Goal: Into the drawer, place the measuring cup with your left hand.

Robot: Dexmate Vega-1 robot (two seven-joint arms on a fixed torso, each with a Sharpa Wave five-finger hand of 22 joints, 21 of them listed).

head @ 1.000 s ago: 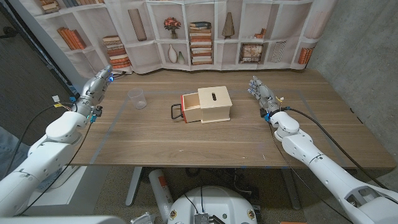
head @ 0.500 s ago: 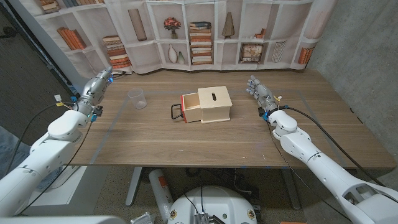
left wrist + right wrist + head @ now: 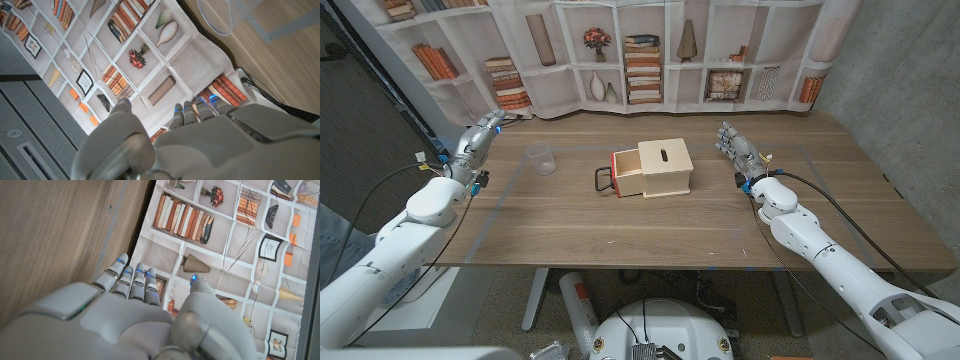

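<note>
Basically nothing is done yet. The measuring cup [image 3: 541,157] stands upright on the table [image 3: 620,225], well apart from the drawer [image 3: 626,173], which is already pulled open out of the wooden box [image 3: 666,167]. Your left hand [image 3: 477,142] holds nothing, fingers extended and lying close together, near the table's left edge, left of the cup. Your right hand [image 3: 738,150] is empty too, fingers extended, right of the box. All that's left: reach, grasp the cup, carry it over, drop it in the drawer.
</note>
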